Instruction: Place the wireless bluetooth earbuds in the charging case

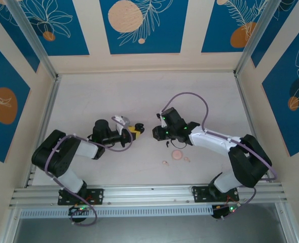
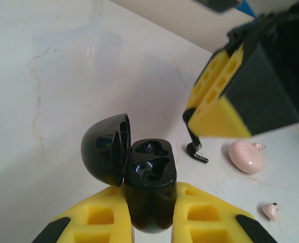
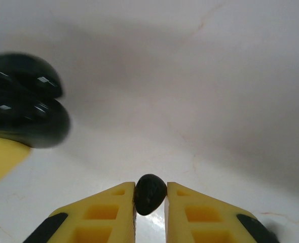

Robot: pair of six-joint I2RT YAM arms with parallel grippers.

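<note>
1. nothing is seated yet: the black case [image 2: 149, 172], lid open, shows two empty wells; pink case [image 1: 178, 155] and pink buds [image 1: 165, 162] lie on the table [image 1: 114, 96].
2. both arms reach inward, tips facing. left gripper [image 2: 149, 202] clamps the black case; right gripper [image 3: 150, 200] pinches a black bud [image 3: 150, 191] just beside it.

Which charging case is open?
The black case, held in the left gripper: its lid is hinged back. The pink case lies on the table, apparently shut.
</note>
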